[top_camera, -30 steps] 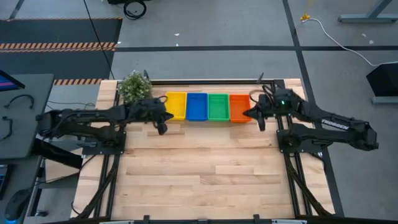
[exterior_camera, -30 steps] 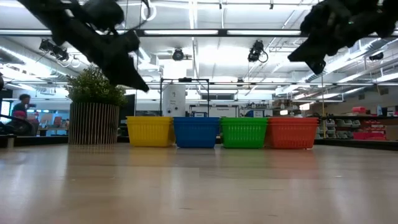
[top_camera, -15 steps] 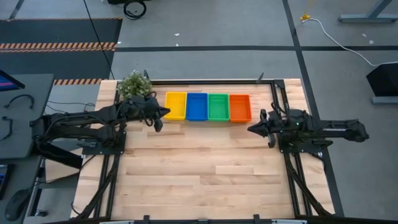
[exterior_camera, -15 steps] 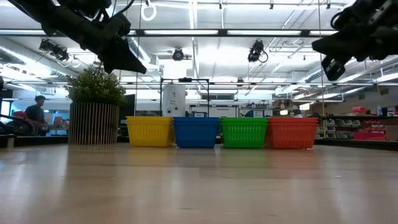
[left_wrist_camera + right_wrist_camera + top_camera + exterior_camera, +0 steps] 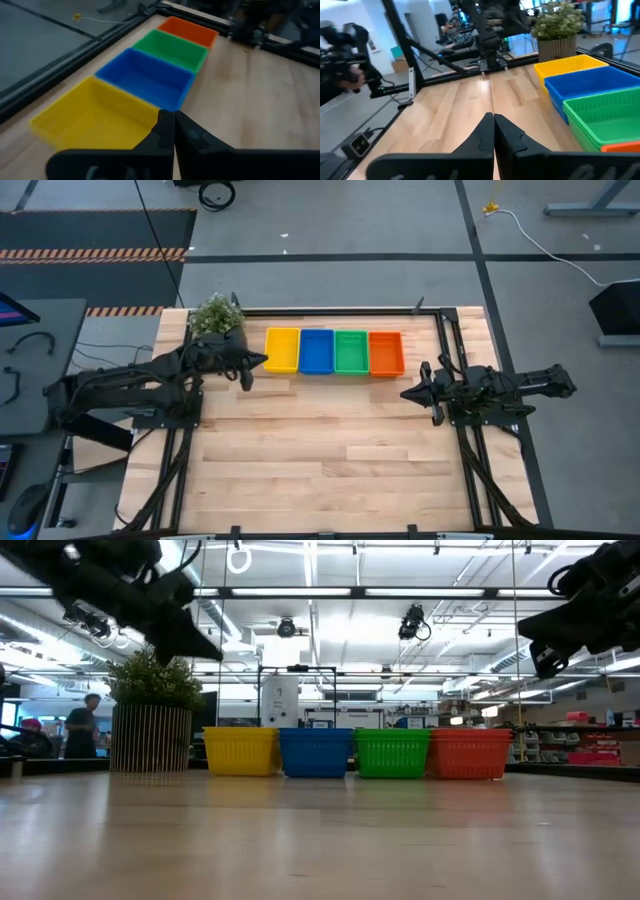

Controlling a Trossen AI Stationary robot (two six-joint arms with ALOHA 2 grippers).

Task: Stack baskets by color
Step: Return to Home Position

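Four baskets stand side by side in a row along the table's far edge: yellow (image 5: 282, 350), blue (image 5: 316, 351), green (image 5: 351, 351) and orange (image 5: 386, 353). Each rests on its base on the wood; whether any is a stack of several does not show. My left gripper (image 5: 262, 360) hovers shut just left of the yellow basket (image 5: 95, 112), above the table. My right gripper (image 5: 405, 394) is shut too. It floats near the table's right side, nearer than the orange basket (image 5: 470, 752), and points level toward the left. Neither gripper holds anything.
A small potted green plant (image 5: 215, 318) stands at the far left corner, close behind my left arm. Black frame rails run along the table's left, right and far edges. Bare wood (image 5: 320, 450) fills the middle and near half. A person shows in the room behind, at the left in the low view.
My right gripper has drawn back from beside the orange basket toward the table's near-right, has sunk lower, and has swung to point level toward the left. My left gripper has risen a little and pulled back toward the plant. The baskets have not moved.
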